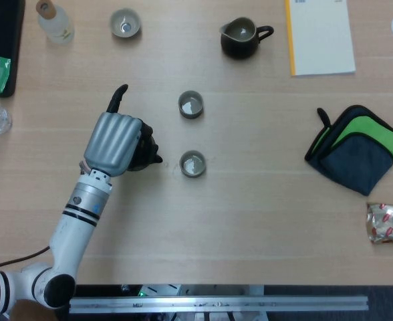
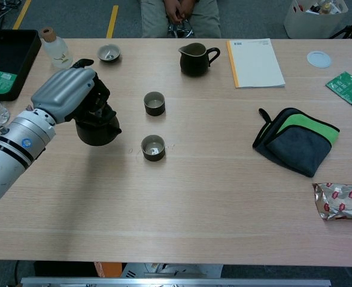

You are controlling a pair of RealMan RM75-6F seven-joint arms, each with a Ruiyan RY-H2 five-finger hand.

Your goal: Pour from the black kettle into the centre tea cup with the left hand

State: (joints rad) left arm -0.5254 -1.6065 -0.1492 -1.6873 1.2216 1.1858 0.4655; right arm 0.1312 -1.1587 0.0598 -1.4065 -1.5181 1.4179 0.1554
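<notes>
My left hand (image 1: 114,142) (image 2: 65,95) grips the black kettle (image 1: 145,151) (image 2: 97,127) and holds it above the table, spout pointing right. The kettle hangs just left of the nearer tea cup (image 1: 192,164) (image 2: 153,147). The centre tea cup (image 1: 190,105) (image 2: 154,103) stands beyond that one, up and to the right of the kettle. A third cup (image 1: 125,23) (image 2: 109,53) sits at the back of the table, left of centre. Most of the kettle is hidden under my hand in the head view. My right hand is not visible.
A dark pitcher (image 1: 240,37) (image 2: 194,58) stands at the back centre, a notebook (image 1: 320,35) to its right. A green and grey cloth (image 1: 356,147) and a foil packet (image 1: 388,223) lie at the right. A corked bottle (image 1: 53,22) and black tray (image 2: 9,55) are far left.
</notes>
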